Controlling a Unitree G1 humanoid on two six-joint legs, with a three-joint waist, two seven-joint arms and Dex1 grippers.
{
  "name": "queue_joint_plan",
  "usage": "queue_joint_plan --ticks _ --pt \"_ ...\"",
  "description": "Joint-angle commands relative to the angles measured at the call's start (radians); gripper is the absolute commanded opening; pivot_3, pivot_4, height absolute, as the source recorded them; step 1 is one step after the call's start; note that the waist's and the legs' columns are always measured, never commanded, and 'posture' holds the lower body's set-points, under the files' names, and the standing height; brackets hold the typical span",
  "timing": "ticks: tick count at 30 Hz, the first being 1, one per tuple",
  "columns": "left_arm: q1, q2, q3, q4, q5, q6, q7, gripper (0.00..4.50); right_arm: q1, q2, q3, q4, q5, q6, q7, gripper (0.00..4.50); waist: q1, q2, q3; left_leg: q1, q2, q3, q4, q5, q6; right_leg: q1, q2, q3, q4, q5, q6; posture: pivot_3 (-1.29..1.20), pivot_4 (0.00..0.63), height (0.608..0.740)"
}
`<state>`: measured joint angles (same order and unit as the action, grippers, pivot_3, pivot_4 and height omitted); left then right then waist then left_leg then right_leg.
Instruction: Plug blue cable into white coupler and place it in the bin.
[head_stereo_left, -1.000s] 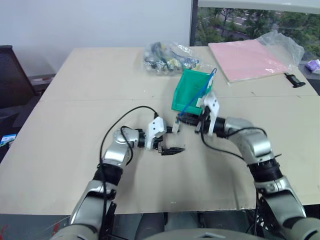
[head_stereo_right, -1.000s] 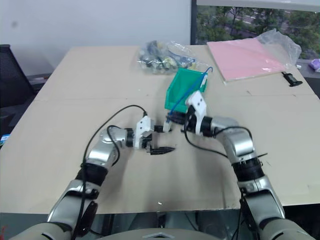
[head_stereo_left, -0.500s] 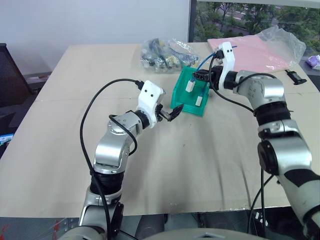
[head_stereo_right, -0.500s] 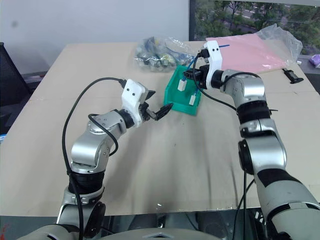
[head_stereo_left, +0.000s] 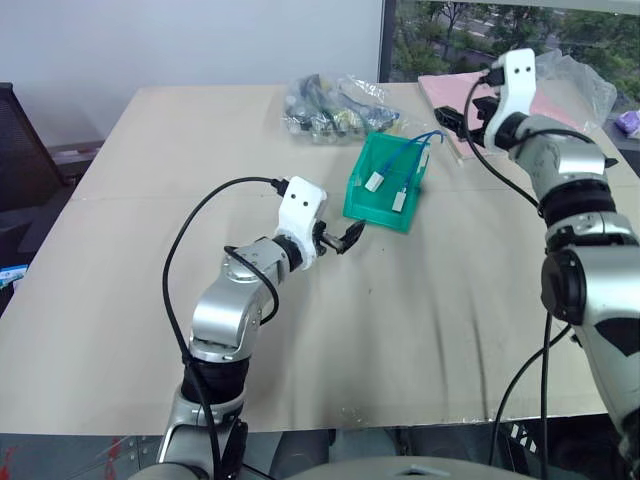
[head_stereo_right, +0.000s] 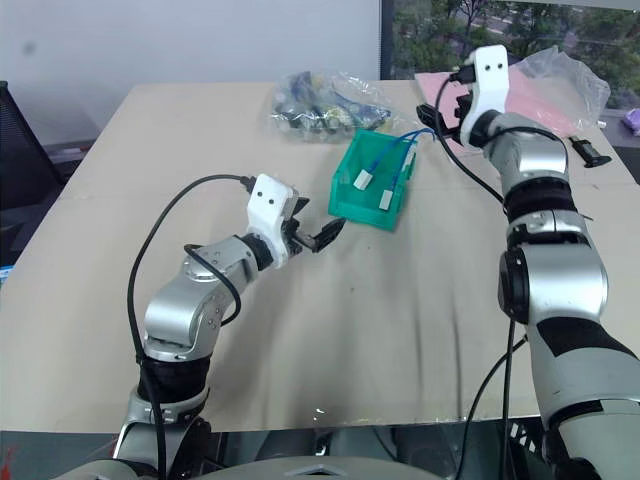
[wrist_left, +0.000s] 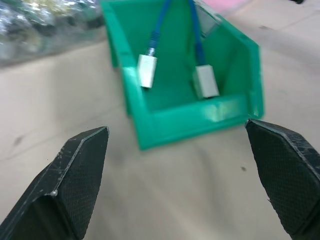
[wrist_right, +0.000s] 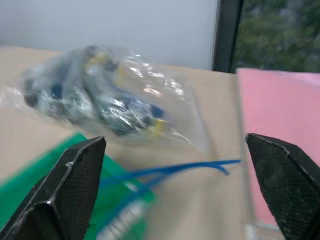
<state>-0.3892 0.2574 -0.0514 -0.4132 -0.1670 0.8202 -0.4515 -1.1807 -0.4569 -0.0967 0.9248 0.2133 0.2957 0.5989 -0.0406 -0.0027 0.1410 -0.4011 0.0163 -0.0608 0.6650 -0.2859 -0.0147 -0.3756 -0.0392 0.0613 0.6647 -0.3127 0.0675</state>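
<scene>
The teal-green bin (head_stereo_left: 362, 205) stands mid-table. Inside it lies the blue cable (head_stereo_left: 413, 146), its loop arching over the far rim, also seen in the right wrist view (wrist_right: 185, 169). A white coupler (wrist_left: 146, 70) sits on one cable end, and a second white block (wrist_left: 206, 82) on the other. My left gripper (head_stereo_left: 340, 238) hovers open just in front of the bin's near-left corner, with nothing between its fingers (wrist_left: 75, 185). My right gripper (head_stereo_left: 455, 115) is open and empty, raised beyond the bin's far right side.
A clear bag of tangled cables (head_stereo_left: 335, 110) lies behind the bin. A pink pad in clear plastic (head_stereo_left: 560, 110) lies at the far right, with a small black object (head_stereo_left: 590, 160) at its near edge. A dark chair (head_stereo_left: 25, 150) stands left of the table.
My right gripper opened and let go of the blue cable, which now rests in the bin; the hand moved up and to the right. The left gripper rose slightly.
</scene>
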Motion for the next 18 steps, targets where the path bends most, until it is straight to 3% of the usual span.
queue_joint_plan --ticks 1,7,11,18 --pt "0.070 0.037 0.016 -0.084 -0.001 -0.096 -0.001 4.50 0.246 -0.037 -0.041 -0.339 0.085 -0.036 0.144 4.47 0.001 0.000 0.000 0.000 0.001 0.000 0.002 0.000 0.000 0.000 0.000 -0.001 0.000 0.000 0.000 0.00 0.150 0.739" --pt "0.317 0.116 0.044 -0.139 -0.014 -0.246 -0.054 4.50 0.742 -0.073 -0.136 -0.820 0.298 0.076 0.275 4.47 -0.003 0.001 0.001 -0.001 0.003 0.002 0.002 0.000 0.000 -0.001 0.000 0.005 0.004 0.000 0.000 0.00 0.150 0.739" --pt "0.488 0.153 0.044 -0.165 -0.016 -0.349 -0.090 4.50 0.946 -0.119 -0.112 -0.870 0.247 -0.041 0.361 4.47 0.002 0.000 0.001 0.005 0.002 0.001 0.000 -0.003 0.005 0.002 0.000 0.005 0.001 0.002 0.002 0.00 0.150 0.739" --pt "0.588 0.142 0.041 -0.100 -0.033 -0.446 -0.107 4.50 1.144 -0.128 -0.054 -0.864 0.186 -0.190 0.458 4.47 0.009 -0.001 0.003 0.018 0.001 0.000 0.001 -0.004 0.006 0.016 0.000 0.005 -0.002 0.003 0.003 0.00 0.150 0.739"
